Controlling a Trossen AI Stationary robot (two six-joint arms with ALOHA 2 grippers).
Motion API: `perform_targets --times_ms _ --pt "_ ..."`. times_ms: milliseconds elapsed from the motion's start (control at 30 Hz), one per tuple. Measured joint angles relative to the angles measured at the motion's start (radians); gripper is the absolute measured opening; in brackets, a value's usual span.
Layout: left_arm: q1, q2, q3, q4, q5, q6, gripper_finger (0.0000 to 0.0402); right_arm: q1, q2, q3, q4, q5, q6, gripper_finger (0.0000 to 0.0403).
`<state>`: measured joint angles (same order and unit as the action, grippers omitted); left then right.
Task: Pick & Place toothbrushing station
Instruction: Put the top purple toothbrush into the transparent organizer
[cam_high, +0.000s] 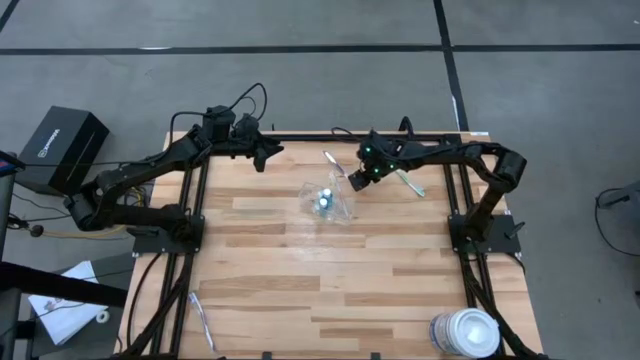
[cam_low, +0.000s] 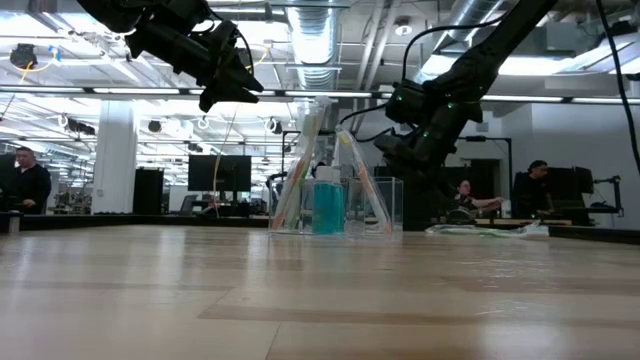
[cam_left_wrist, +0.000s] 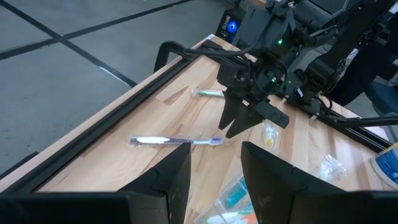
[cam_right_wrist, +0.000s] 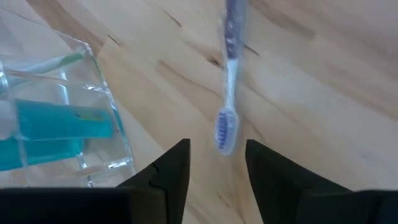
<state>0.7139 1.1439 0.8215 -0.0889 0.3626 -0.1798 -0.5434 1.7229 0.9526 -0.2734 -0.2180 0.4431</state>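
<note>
The small clear plastic container (cam_high: 327, 202) blurs its own contents from above; the low view shows a blue-teal mouthwash bottle (cam_low: 327, 207) upright inside with thin pale toothbrushes (cam_low: 293, 180) leaning against its walls. It stands mid-table toward the far edge. The right gripper (cam_high: 353, 179) reaches in low just beside it, its fingers (cam_right_wrist: 171, 167) parted and empty, above a white toothbrush with blue bristles (cam_right_wrist: 227, 106) lying flat on the wood. The left gripper (cam_high: 268, 153) hangs raised near the far rail, open, holding nothing. A green toothbrush (cam_high: 408, 184) is partly hidden under the right arm. Another wrapped toothbrush (cam_high: 200, 318) lies at the near left edge.
</note>
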Motion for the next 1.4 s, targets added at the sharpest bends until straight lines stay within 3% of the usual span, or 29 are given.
perform_targets --times_ms 533,733,900,1000,1167,1400 --pt "0.0 0.0 0.0 0.0 0.004 0.023 0.0136 0.025 0.004 -0.043 0.029 0.029 0.064 0.0143" --pt "0.0 0.0 0.0 0.001 0.005 0.022 0.0136 0.033 0.086 -0.027 0.049 -0.013 0.093 0.0135" --pt "0.0 0.0 0.0 -0.001 0.005 0.019 0.0136 0.043 0.111 0.012 0.038 0.014 0.093 0.0129" --pt "0.0 0.0 0.0 -0.001 0.005 0.019 0.0136 0.036 0.116 0.028 0.032 0.043 0.092 0.0104" --pt "0.0 0.0 0.0 -0.001 0.005 0.019 0.0136 0.018 0.12 0.035 0.024 0.036 0.075 0.0014" --pt "0.008 0.0 0.0 -0.001 0.006 0.02 0.0136 0.021 0.071 0.051 -0.021 -0.018 0.083 0.0001"
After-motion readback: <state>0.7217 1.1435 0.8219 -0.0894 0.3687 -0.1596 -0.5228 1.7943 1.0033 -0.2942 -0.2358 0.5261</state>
